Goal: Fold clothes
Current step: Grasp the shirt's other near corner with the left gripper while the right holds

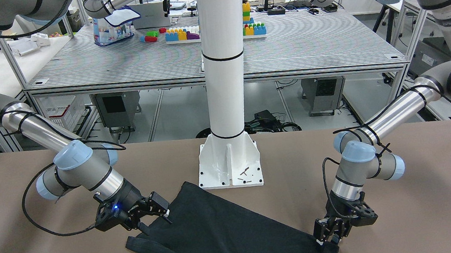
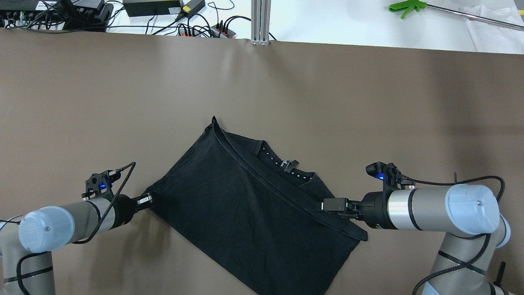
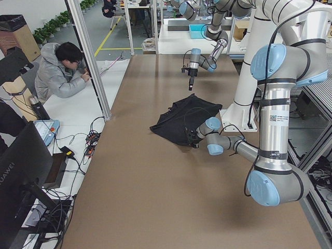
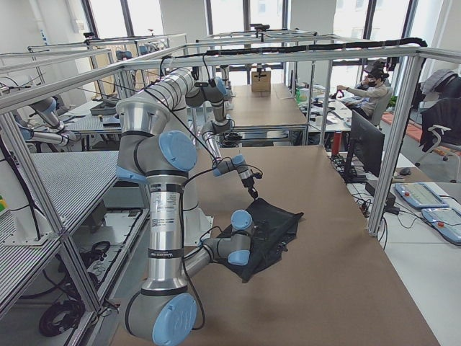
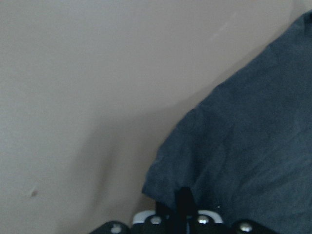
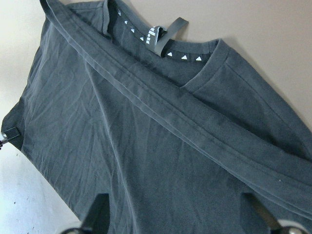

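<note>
The clothes are one black garment lying folded at an angle on the brown table, with its neck label facing up. A hemmed edge runs diagonally across it. My left gripper is low at the garment's left corner and shut on that corner of fabric; it also shows in the front-facing view. My right gripper hovers over the garment's right edge by the hem. It is open, and its fingers stand wide apart above the cloth with nothing between them.
The robot's white pillar base stands just behind the garment. Cables and power strips lie past the table's far edge. A person sits beside the table. A separate table behind the robot holds toy bricks and a patterned bag.
</note>
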